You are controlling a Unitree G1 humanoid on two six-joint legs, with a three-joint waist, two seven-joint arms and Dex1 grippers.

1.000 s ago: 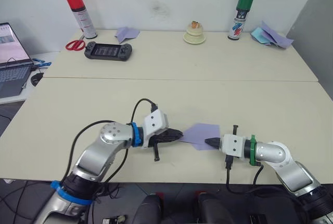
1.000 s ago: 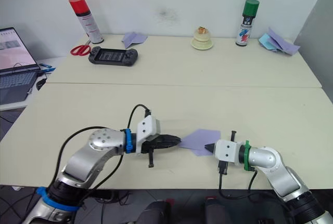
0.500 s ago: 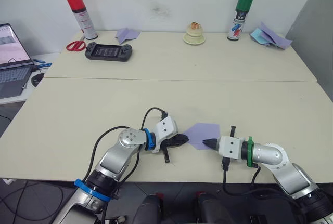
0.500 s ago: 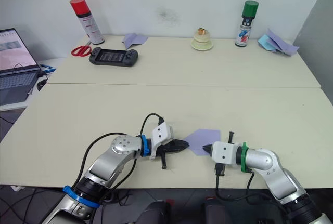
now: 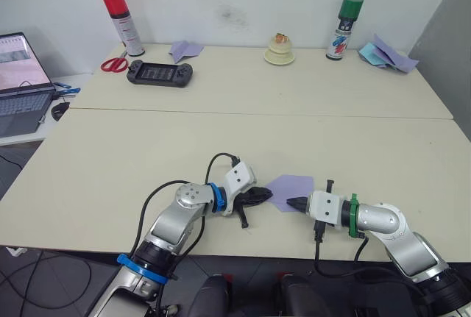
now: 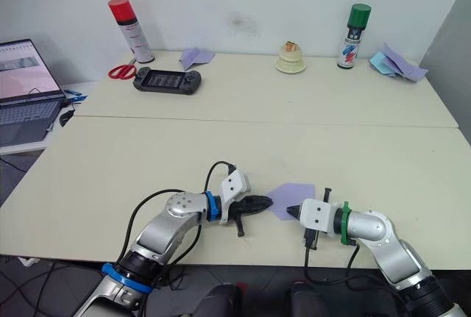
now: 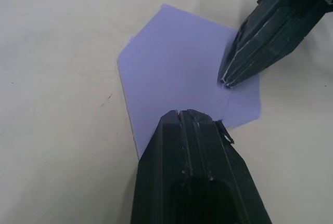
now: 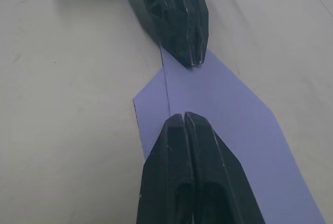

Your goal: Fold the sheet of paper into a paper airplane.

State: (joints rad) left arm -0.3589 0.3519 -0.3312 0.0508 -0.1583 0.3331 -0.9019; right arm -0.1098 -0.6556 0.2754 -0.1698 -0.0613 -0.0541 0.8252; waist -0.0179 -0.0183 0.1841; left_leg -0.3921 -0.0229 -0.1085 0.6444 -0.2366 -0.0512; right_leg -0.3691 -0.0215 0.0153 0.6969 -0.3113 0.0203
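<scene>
The sheet of paper [image 5: 291, 184] is lavender and lies flat near the table's front edge, folded into a five-sided shape with one pointed end. My left gripper [image 5: 268, 195] is shut, and its tip rests on the paper's left edge [image 7: 177, 73]. My right gripper [image 5: 290, 202] is shut too, its tip pressing on the paper's near right part [image 8: 223, 99]. The two tips face each other a short way apart, as the right wrist view shows with the left gripper [image 8: 192, 62] opposite. Neither gripper has the paper between its fingers.
At the back of the far table stand a red spray can [image 5: 114, 12], scissors [image 5: 112, 64], a black game console [image 5: 159, 73], a small lavender dart [image 5: 182, 49], a cream dish [image 5: 279, 54], a green can [image 5: 346, 17] and loose papers [image 5: 386, 52]. A laptop [image 5: 18, 85] sits left.
My left gripper has moved right, from beside the paper onto its left edge. The right gripper has stayed at the paper. The camera has shifted slightly.
</scene>
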